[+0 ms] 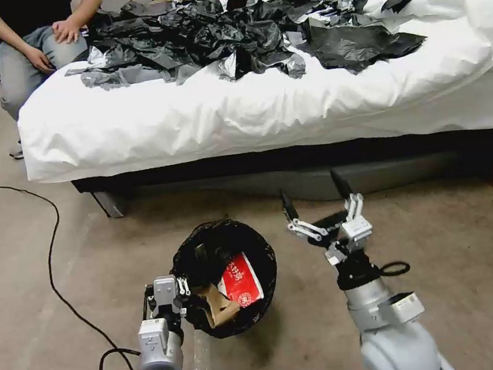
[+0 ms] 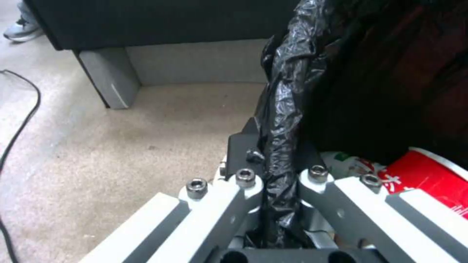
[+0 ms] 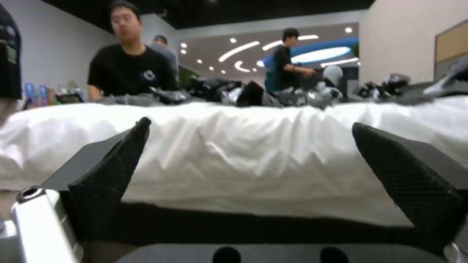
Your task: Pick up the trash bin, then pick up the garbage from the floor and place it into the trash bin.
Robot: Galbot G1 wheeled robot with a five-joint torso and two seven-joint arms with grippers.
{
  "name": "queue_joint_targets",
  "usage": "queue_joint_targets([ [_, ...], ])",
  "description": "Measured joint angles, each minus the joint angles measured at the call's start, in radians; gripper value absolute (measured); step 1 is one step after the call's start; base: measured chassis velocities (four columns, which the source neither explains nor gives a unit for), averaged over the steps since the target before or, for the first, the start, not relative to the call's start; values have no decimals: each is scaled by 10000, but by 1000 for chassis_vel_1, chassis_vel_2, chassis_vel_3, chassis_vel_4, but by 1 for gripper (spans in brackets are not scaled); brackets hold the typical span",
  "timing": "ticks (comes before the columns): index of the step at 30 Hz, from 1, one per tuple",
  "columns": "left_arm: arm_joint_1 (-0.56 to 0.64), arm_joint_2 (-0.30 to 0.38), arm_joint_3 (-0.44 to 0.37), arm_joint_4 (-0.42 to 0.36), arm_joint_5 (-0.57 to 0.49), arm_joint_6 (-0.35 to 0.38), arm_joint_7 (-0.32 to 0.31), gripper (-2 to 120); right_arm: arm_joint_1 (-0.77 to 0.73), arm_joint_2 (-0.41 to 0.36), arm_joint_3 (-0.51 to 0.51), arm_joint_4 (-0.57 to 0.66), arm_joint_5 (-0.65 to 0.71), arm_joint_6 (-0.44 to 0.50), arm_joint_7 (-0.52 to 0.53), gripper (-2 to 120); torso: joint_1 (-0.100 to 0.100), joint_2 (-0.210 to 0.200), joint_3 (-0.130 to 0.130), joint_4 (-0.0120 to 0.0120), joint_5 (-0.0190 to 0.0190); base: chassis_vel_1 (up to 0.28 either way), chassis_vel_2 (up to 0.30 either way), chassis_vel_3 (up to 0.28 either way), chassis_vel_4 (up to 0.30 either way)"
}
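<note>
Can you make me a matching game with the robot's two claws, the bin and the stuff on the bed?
Things:
1. left gripper
2. right gripper
3. red paper snack wrapper
4. crumpled black plastic bags

States:
A. lying in the round bin lined with a black plastic bag
B. heaped on the white bed
C. open, holding nothing
D. shut on the bin's rim

Pairs: 1-D, 2-C, 3-A, 4-B

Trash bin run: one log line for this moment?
left end effector: shut on trash bin rim | right end effector: open, empty | bin: red wrapper, brown paper
</note>
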Motion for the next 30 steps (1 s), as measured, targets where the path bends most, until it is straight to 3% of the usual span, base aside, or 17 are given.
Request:
queue_joint_targets([
  [10, -24, -9, -26, -55, -37, 1, -13, 1, 104, 137, 106, -722, -147, 303, 43, 100, 1, 0, 0, 0, 0, 0, 0, 0, 0],
  [30, -8, -17, -12, -144, 2, 8, 7, 1, 196, 81, 133, -859, -76, 304, -7, 100, 1, 0, 0, 1, 1, 61, 64, 65, 66],
])
